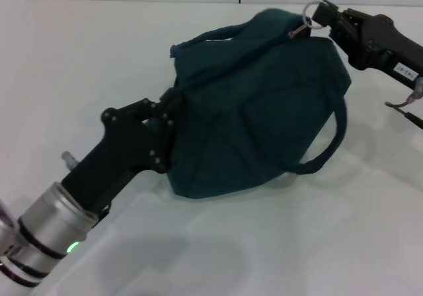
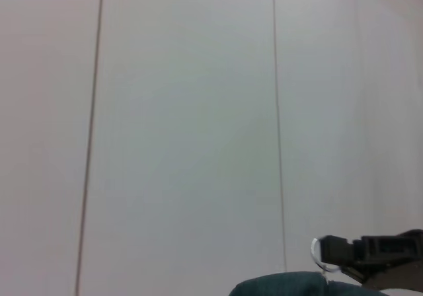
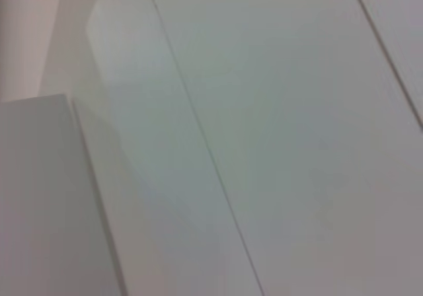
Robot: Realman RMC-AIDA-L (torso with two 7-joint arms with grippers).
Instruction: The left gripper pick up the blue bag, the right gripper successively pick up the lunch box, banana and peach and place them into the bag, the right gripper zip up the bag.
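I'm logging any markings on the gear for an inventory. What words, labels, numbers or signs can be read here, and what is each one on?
White printed label on the right pincer, at: dark print on it, too small and blurred to read.
Blue bag: no lettering or logo shows.
Left pincer: no text; only a green light on its wrist.
Left and right wrist views: no text.
Nothing can be read anywhere.

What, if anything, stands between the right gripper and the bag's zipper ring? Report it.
Nothing visible does. In the head view the right gripper is already at the zipper ring on the far top edge of the blue bag, its fingertips on the ring. The left gripper holds the bag's opposite side.
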